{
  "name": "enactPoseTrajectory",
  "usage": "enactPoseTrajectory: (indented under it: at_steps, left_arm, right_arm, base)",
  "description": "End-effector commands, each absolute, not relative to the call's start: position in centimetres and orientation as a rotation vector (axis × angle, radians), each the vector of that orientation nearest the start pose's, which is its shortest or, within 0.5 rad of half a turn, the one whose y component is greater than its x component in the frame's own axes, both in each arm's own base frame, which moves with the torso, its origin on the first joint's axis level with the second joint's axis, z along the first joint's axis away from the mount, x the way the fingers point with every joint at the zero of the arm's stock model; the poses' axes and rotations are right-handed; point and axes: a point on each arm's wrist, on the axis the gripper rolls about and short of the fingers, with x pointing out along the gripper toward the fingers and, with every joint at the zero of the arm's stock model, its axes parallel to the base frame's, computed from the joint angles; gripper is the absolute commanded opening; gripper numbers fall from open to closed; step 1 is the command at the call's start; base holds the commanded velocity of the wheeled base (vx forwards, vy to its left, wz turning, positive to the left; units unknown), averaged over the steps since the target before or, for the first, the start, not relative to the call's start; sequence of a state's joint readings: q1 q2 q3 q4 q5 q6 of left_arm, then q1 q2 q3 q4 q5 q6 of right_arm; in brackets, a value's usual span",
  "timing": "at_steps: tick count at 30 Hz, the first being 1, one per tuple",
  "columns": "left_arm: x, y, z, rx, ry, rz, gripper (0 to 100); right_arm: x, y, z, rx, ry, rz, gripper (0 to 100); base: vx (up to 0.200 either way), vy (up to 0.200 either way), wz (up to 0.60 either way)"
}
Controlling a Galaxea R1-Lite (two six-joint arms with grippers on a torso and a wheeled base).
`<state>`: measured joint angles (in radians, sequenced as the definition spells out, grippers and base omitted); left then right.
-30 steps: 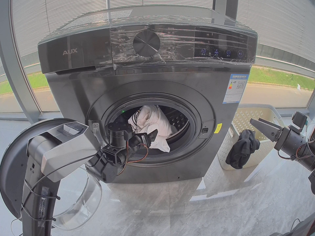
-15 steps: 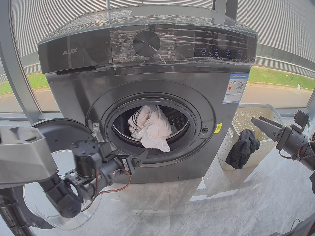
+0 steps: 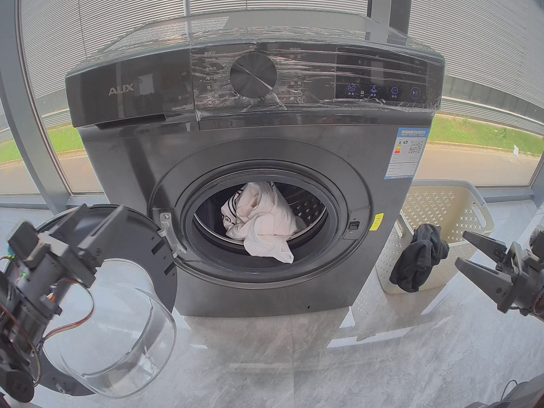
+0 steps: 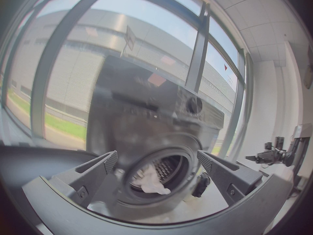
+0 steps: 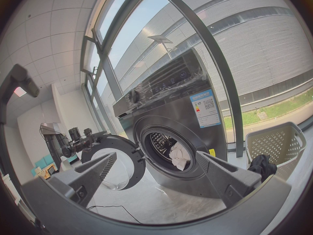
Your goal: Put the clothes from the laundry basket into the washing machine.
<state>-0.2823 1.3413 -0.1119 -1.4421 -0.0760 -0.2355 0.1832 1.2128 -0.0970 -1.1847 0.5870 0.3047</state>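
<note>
The left hand (image 4: 156, 156) is held released, its fingers spread wide with nothing between them. It is placed at the near left, in front of the round door (image 3: 122, 239), which is swung fully open to the left of the washing machine (image 3: 255, 134). From this hand's own camera the machine's opening is seen between the two fingers, well apart from them.

The right hand (image 3: 463, 249) is likewise released and nothing is gripped by it. It is held at the near right, above the floor (image 3: 340, 358), with its fingertips pointed left. It is kept near the laundry basket (image 3: 453, 199) and touches nothing.

A dark garment (image 3: 419, 256) is draped over the left front rim of the laundry basket, and most of it is hung down the outside of the perforated wall. It is found just left of the right hand's fingertips, with a gap between them. The basket is stood on the floor just beside the right side of the washing machine.

A white garment (image 3: 258, 219) is lodged in the drum (image 3: 309, 208), bunched at the middle of the opening, with its lower edge hung over the front lip.
</note>
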Motion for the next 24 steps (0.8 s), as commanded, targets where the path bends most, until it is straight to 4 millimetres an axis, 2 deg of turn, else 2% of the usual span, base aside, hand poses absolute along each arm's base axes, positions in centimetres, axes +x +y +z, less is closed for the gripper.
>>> enactPoseTrajectory:
  at_steps: [1,2,7,8,9,11,14,15,16,20,22,23,24]
  left_arm:
    - [8.4,-0.3,18.5,-0.125,-0.373,-0.187,100]
    - [8.4,-0.3,18.5,-0.125,-0.373,-0.187,100]
    - [4.7,-0.3,17.1,-0.138,-0.318,-0.177,100]
    - [4.7,-0.3,17.1,-0.138,-0.318,-0.177,100]
    - [2.9,-0.3,15.9,-0.142,-0.282,-0.179,100]
    - [0.9,-0.4,14.1,-0.145,-0.239,-0.188,100]
    - [-1.6,-0.5,11.6,-0.144,-0.212,-0.214,100]
    - [-1.7,-0.4,11.5,-0.144,-0.212,-0.216,100]
    - [-2.7,-0.4,9.9,-0.142,-0.177,-0.225,100]
    - [-2.5,-0.4,9.3,-0.144,-0.142,-0.205,100]
    - [-2.4,-0.4,8.6,-0.147,-0.088,-0.188,100]
    - [-2.4,-0.4,8.6,-0.147,-0.088,-0.188,100]
    - [-2.3,-0.3,8.2,-0.154,-0.053,-0.141,100]
  right_arm:
    - [7.9,2.7,16.8,0.203,-0.123,0.807,100]
    - [7.9,2.7,16.8,0.203,-0.123,0.807,100]
    - [4.8,2.1,16.7,0.182,-0.181,0.803,100]
    - [4.8,2.1,16.7,0.182,-0.181,0.803,100]
    - [3.0,1.8,15.8,0.187,-0.158,0.794,100]
    - [1.1,1.4,14.0,0.198,-0.107,0.755,100]
    - [-0.9,1.3,11.4,0.191,-0.043,0.671,100]
    - [-0.9,1.3,11.3,0.190,-0.037,0.664,100]
    - [-1.6,1.4,10.1,0.154,0.003,0.567,100]
    - [-1.8,1.6,9.2,0.067,0.019,0.368,100]
    - [-1.6,1.4,8.7,0.018,0.030,0.190,100]
    - [-1.6,1.4,8.7,0.018,0.030,0.190,100]
    - [-1.5,1.3,8.3,-0.023,0.063,0.046,100]
  base:
    - [0.000,0.000,0.00]
    - [0.000,0.000,0.00]
    - [0.000,0.000,0.00]
    - [0.000,0.000,0.00]
    - [0.000,0.000,0.00]
    - [0.000,0.000,0.00]
    - [0.000,0.000,0.00]
    - [0.000,0.000,0.00]
    - [0.000,0.000,0.00]
    - [0.000,0.000,0.00]
    - [0.000,0.000,0.00]
    - [0.000,0.000,0.00]
    - [0.000,0.000,0.00]
